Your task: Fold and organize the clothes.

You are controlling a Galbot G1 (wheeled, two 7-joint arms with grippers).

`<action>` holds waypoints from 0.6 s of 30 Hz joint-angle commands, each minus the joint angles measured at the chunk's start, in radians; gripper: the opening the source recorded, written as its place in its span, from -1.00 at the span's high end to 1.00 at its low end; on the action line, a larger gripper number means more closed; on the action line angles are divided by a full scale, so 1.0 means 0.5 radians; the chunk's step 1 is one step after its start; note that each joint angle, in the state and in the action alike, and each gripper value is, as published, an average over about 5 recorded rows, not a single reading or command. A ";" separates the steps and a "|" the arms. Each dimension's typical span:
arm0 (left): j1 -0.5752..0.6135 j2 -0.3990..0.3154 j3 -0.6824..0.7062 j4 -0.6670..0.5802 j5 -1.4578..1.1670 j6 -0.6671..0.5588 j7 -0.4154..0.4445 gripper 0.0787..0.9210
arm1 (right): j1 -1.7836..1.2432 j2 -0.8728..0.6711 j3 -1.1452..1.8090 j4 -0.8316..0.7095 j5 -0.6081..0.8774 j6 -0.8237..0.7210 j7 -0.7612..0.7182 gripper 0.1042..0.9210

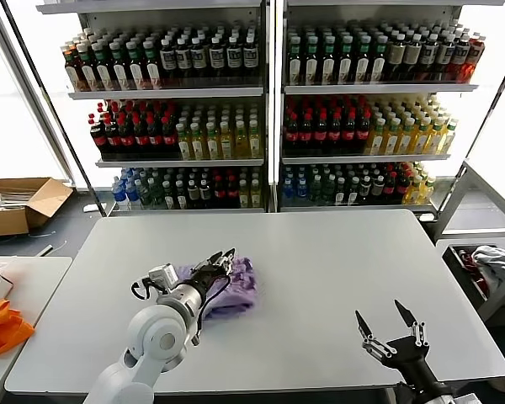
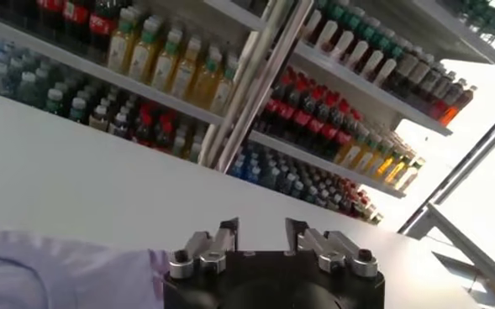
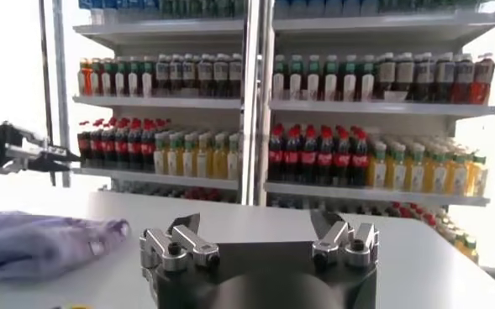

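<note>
One of the clothes, a crumpled lavender T-shirt, lies on the white table left of centre. It also shows as lavender cloth in the left wrist view and as a purple heap in the right wrist view. My left gripper hovers at the shirt's back edge. Its jaws stand apart with nothing between them; the left gripper faces bare tabletop. My right gripper is moving, open, near the table's front right edge, well away from the shirt, and the right gripper holds nothing.
Shelves of bottled drinks stand behind the table. A bright orange fabric item lies on a side table at the left, beyond it a cardboard box. A bin with a white-and-grey cloth bundle sits at the right.
</note>
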 commanded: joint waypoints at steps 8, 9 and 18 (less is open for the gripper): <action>0.432 0.164 -0.632 -0.467 0.004 -0.018 0.289 -0.32 | 1.391 -0.147 -1.278 -0.588 0.760 -0.802 0.687 -0.76; 0.480 0.177 -0.682 -0.496 0.006 -0.018 0.305 -0.39 | 1.501 -0.107 -1.357 -0.678 0.828 -0.827 0.713 -0.76; 0.725 0.100 -0.893 -0.658 0.021 0.021 0.301 -0.76 | 1.872 0.235 -1.716 -1.148 0.870 -0.927 0.774 -0.76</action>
